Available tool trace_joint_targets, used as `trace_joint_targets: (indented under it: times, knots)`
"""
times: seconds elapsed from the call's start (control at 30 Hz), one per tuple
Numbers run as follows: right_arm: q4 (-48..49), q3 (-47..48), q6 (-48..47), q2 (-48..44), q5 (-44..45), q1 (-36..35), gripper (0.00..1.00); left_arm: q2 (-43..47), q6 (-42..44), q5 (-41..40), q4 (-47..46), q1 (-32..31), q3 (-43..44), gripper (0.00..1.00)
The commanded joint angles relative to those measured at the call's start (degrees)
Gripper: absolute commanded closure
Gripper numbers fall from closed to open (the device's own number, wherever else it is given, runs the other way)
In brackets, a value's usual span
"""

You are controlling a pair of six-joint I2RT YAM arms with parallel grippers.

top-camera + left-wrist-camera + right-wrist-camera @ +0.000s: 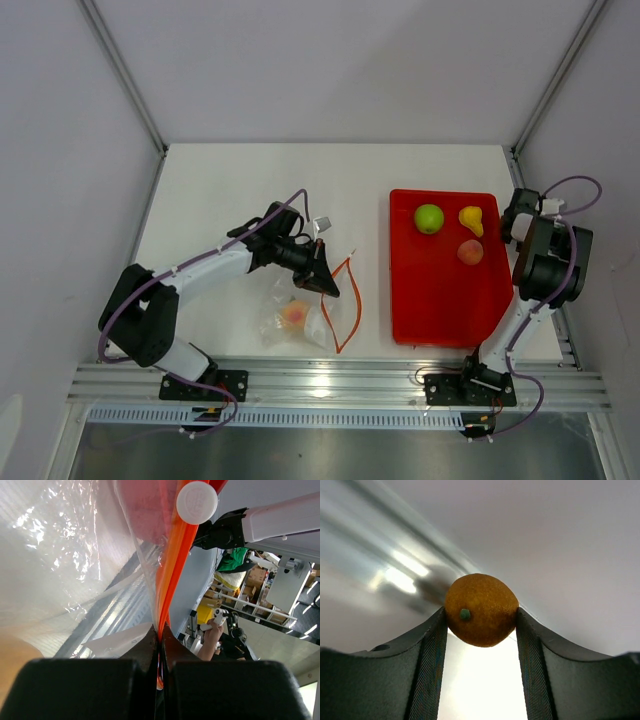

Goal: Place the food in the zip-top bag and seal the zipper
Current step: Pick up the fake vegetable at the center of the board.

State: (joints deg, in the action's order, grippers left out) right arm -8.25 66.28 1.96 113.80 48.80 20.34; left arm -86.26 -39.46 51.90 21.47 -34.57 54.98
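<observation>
The clear zip-top bag lies left of centre with a pinkish-orange fruit inside it. Its orange-red zipper loops open to the right. My left gripper is shut on that zipper, the strip pinched between the black jaws and the bag film hanging to one side. My right gripper is at the tray's far right edge. In the right wrist view it is shut on a brownish-orange fruit, both pads touching it. A green apple, a yellow pear and a red-pink piece lie on the tray.
The red rectangular tray sits right of centre. White walls and metal posts enclose the table on three sides. An aluminium rail with both arm bases runs along the near edge.
</observation>
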Motion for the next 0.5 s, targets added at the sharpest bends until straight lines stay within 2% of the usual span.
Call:
trace_joint_targets:
  times: [0.0,0.2,0.47]
  knots:
    - [-0.28,-1.5,1.47,-4.71,2.0,-3.02,1.0,1.8,0.26,1.8,-2.31,-0.24,0.22,0.99]
    - [-0.88,-2.65,0.95,-9.9,3.68,-5.3,1.0,2.15,-0.18,1.89,-2.93,-0.24,0.22,0.99]
    - [-6.95,-2.56,2.61,-20.27,3.5,-13.46,1.0,3.37,-0.7,1.28,-3.63,-0.15,-0.57,0.99]
